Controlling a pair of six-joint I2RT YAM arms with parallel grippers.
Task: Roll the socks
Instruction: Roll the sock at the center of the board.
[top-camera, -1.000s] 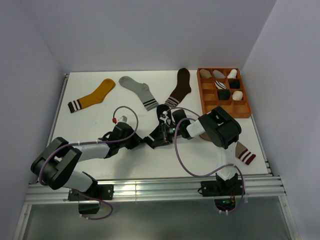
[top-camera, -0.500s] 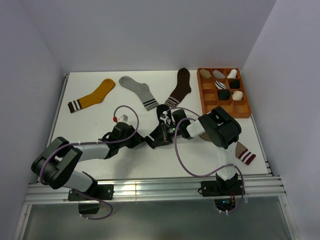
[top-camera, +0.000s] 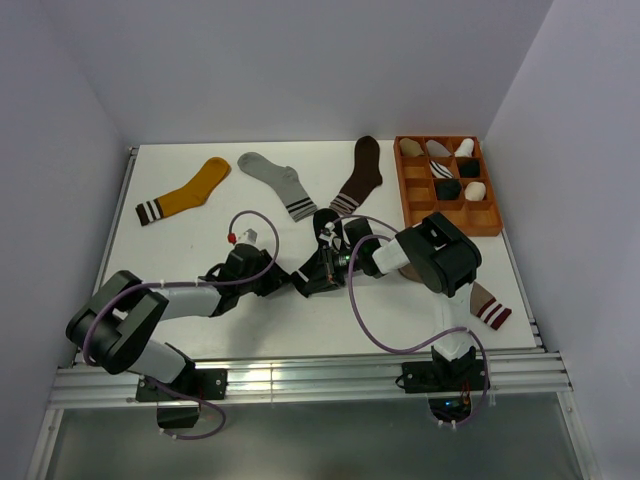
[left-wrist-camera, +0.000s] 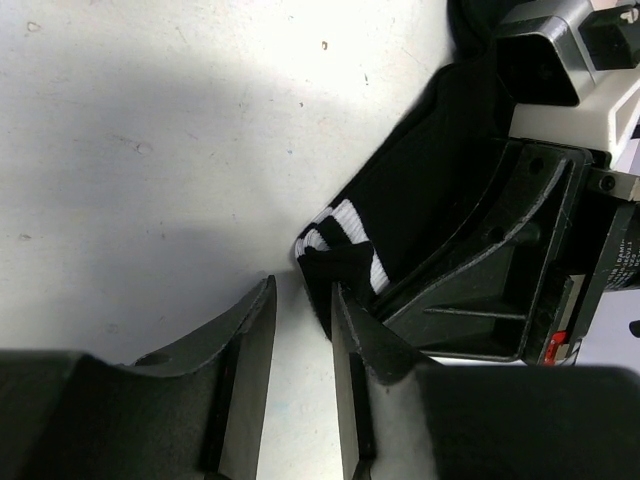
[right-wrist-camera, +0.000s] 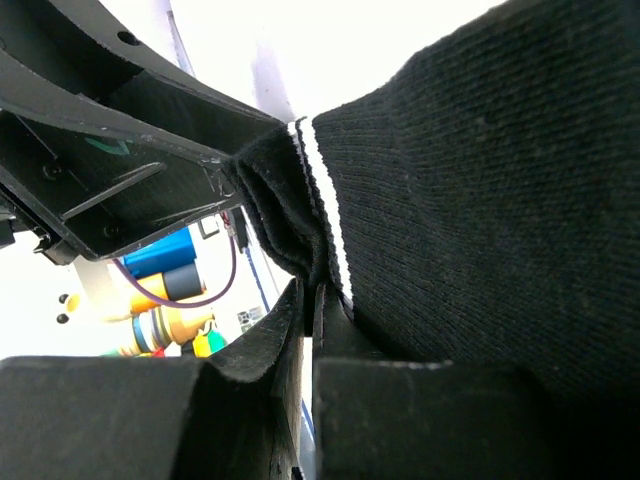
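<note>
Mostly hidden, the black striped sock (left-wrist-camera: 420, 200) is clamped in the right gripper (right-wrist-camera: 308, 292); left gripper (left-wrist-camera: 303, 297) apart.

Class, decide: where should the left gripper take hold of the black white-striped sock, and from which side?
Grip the black striped sock at its bunched cuff corner, from the side of the left gripper; the right gripper pinches the fabric behind, leaving that corner free.

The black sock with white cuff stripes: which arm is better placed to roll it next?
Probably right. The right gripper is shut on the black sock with white cuff stripes at its cuff, while the left gripper stands open beside the cuff with nothing between its fingers.
</note>
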